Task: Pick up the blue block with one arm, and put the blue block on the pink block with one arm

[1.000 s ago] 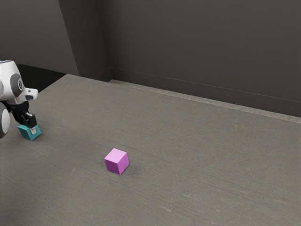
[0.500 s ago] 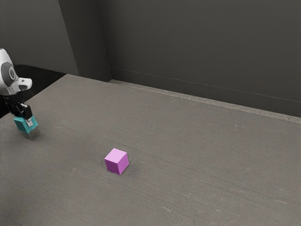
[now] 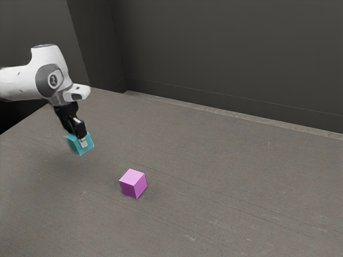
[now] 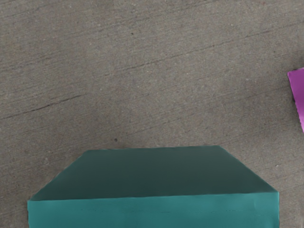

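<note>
Above the table at the exterior view's left, my gripper [image 3: 80,140]: fingers closed on the blue block from two opposite sides, hand tilted, arm coming in from the upper left.
Blue block [image 3: 73,145]: held between my fingers and hanging clear of the table, with a faint shadow below it. It renders more teal than blue. In the wrist view it sits just under my hand [image 4: 152,190], tilted so that one face and an edge show.
Handling, as I judge it: a small rigid cube, likely light. Its flat, smooth faces could slip or twist if the squeeze is off-centre. The best hold is on two parallel faces near their middle, which leaves the bottom face free to land flat.
Pink block [image 3: 133,183]: resting on the table, nearer the camera and toward the exterior view's right of the blue one, well apart from it and with nothing on top. Its edge shows beside my held block in the wrist view [image 4: 297,97].
Table [image 3: 241,176]: grey and flat, running on toward the right.
Step in hand: carrying; the stacking is not yet done.
Risk: a tilted cube set down corner-first could slide off the pink top.
</note>
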`<state>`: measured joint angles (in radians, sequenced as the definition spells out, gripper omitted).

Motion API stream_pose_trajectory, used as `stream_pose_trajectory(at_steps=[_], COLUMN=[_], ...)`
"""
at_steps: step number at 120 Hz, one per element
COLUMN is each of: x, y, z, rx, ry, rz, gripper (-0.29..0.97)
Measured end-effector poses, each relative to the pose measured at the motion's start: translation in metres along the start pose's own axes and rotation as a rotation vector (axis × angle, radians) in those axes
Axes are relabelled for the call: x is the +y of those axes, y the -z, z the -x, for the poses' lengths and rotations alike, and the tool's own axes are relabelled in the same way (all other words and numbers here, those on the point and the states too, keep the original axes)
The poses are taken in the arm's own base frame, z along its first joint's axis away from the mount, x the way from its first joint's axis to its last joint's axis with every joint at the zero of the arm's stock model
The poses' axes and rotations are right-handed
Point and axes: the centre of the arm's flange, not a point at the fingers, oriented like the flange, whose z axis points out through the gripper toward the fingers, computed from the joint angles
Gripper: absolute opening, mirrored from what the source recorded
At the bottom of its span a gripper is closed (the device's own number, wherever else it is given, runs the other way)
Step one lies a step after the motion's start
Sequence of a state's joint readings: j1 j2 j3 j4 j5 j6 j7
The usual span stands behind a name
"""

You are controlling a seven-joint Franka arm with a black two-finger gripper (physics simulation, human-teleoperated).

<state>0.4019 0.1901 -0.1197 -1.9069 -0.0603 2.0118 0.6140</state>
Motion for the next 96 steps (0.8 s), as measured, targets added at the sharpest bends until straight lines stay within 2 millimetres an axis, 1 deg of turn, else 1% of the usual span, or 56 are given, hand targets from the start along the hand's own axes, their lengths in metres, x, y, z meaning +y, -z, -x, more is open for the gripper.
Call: stream_pose_trajectory(at_steps=[5,12,16,33,43,56,66,87,96], x=[0.026,0.059,0.075,0.126,0.149,0.163,0.163,0.157,0.166], y=[0.001,0.003,0.003,-0.005,-0.018,-0.038,-0.051,-0.058,-0.057], z=[-0.009,-0.014,-0.017,-0.036,-0.044,-0.048,-0.051,-0.057,-0.06], rx=[-0.004,-0.007,-0.009,-0.006,-0.013,-0.025,-0.028,-0.009,0.0], ry=[-0.015,-0.015,-0.008,0.061,0.114,0.201,0.266,0.357,0.358], rz=[-0.009,-0.022,-0.026,-0.028,-0.021,-0.01,-0.009,-0.054,-0.082], gripper=[0.34,0.34,0.34,0.34,0.34,0.34,0.33,0.33,0.32])
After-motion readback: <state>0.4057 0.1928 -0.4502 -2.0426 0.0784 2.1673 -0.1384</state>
